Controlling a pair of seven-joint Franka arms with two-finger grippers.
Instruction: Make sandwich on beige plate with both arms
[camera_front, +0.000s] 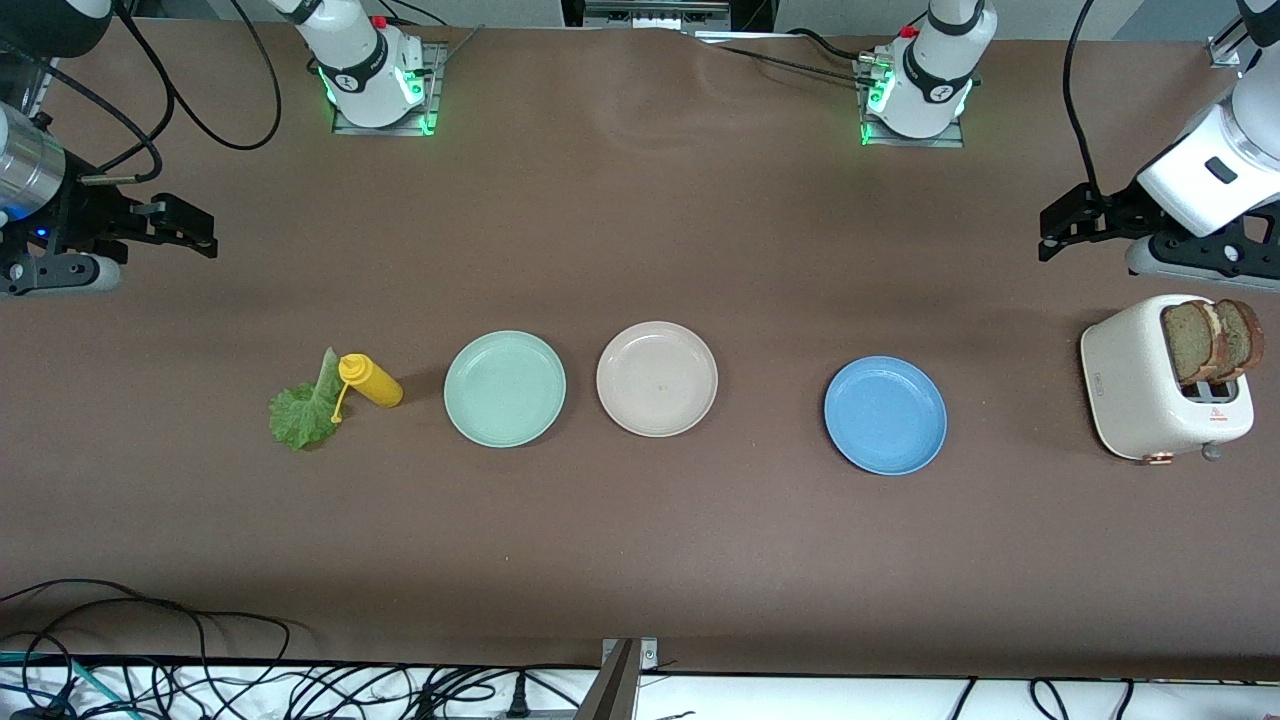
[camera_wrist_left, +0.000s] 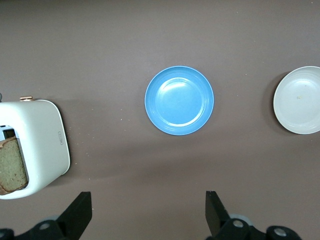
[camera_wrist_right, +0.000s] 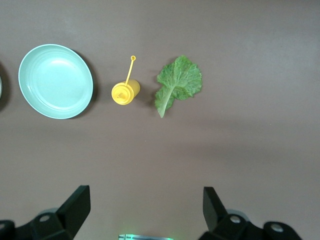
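Left arm (camera_front: 935, 70): white jointed arm with black bands, base mounted at the upper edge of the desk, green lights lit at the base. Its forearm and wrist show at the left arm's end of the desk, raised in the air.

Left gripper (camera_front: 1062, 228): black, two-finger, held aloft, fingers (camera_wrist_left: 80, 212) spread wide apart, holding nothing.

Right arm (camera_front: 365, 65): white jointed arm with black bands, base likewise lit green, wrist raised at the right arm's end of the desk.

Right gripper (camera_front: 195, 230): black, two-finger, aloft, fingers (camera_wrist_right: 77, 205) spread wide, empty.
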